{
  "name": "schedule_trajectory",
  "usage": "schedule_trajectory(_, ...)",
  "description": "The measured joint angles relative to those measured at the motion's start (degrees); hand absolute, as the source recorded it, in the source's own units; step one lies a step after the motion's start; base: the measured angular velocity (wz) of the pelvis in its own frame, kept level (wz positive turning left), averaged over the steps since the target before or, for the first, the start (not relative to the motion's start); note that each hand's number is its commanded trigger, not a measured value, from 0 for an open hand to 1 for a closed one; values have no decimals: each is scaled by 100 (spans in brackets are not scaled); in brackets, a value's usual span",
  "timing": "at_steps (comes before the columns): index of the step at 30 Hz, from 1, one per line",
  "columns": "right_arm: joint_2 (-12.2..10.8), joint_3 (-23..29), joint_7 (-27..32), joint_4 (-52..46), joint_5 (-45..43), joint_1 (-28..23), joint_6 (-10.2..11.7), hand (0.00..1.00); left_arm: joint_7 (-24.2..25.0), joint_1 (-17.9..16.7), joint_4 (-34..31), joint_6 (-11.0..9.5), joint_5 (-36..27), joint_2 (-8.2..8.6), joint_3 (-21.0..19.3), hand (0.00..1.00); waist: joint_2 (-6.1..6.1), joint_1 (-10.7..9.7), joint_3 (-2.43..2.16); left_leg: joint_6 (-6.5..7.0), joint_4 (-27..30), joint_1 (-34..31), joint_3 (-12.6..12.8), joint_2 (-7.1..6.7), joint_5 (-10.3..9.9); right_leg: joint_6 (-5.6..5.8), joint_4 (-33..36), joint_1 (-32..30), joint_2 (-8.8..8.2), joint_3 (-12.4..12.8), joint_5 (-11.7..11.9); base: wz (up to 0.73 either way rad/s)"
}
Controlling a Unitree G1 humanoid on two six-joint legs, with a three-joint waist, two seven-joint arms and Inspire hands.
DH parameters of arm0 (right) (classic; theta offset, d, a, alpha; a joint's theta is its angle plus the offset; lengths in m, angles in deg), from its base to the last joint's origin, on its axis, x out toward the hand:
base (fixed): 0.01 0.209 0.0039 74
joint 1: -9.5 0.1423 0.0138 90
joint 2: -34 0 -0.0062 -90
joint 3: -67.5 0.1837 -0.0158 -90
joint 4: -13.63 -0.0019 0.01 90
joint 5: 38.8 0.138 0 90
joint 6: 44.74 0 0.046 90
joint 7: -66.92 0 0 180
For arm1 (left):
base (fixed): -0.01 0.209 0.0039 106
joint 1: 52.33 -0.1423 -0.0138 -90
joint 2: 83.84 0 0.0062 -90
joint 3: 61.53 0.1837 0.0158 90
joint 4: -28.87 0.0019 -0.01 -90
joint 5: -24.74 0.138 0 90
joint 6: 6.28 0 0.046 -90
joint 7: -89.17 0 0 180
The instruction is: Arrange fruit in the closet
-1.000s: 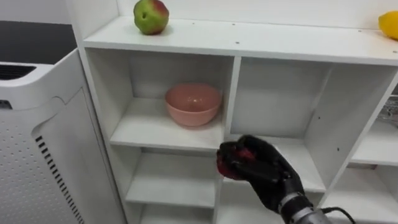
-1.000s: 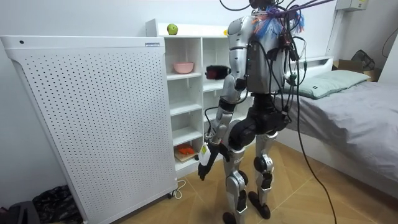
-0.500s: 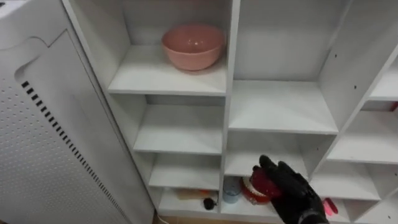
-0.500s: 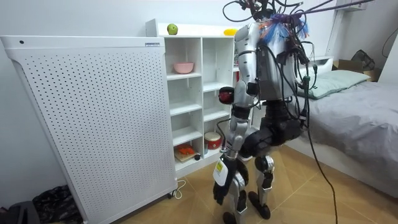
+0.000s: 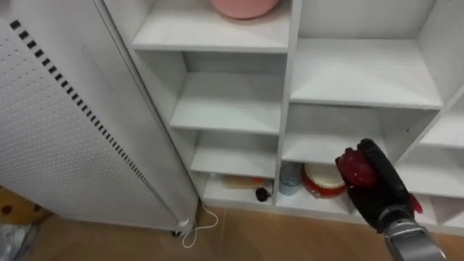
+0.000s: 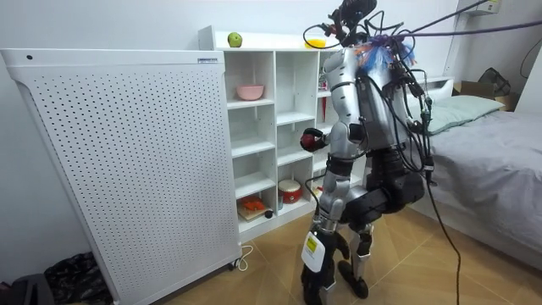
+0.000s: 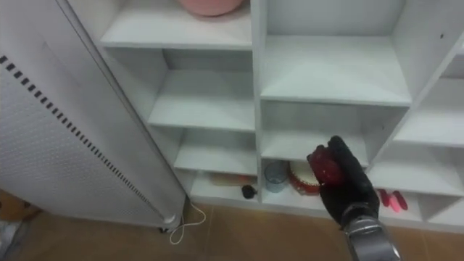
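The right hand (image 5: 377,185), fingers clamped round a red fruit (image 5: 354,167), hovers before the closet's (image 5: 286,109) lower cells. The left hand (image 6: 311,250) hangs low, open. I'd pick a bare shelf, reach well in, and release gently so it doesn't roll.

White perforated panel (image 6: 127,152), wood floor (image 6: 440,271), grey bed (image 6: 500,144)

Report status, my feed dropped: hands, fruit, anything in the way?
Right hand shut on red fruit, held before the lower shelves. Left hand hanging at its side. Red tin and cup occupy the bottom cubby behind it.
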Motion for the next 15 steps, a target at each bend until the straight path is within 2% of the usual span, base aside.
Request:
schedule_trajectory(6,90,18,5,317,115,334,-43,100,-80,-36,-114,50,-192,-240,220,0,22,143,-2,-4,287,-435,-1,-42,-70,-82,374,-458,-142,-50,-100,3)
schedule_trajectory(10,139,17,42,364,171,505,-42,100,-114,-37,-126,45,-185,-271,331,0,23,170,-3,5,430,-586,-11,-114,-116,-81,605,-620,-257,-61,-223,14)
schedule_trajectory(15,224,22,302,345,265,833,-28,100,-185,-133,-332,37,-181,-328,329,0,33,144,-9,33,570,-655,-1,-109,-154,-71,745,-628,-338,-130,-321,11)
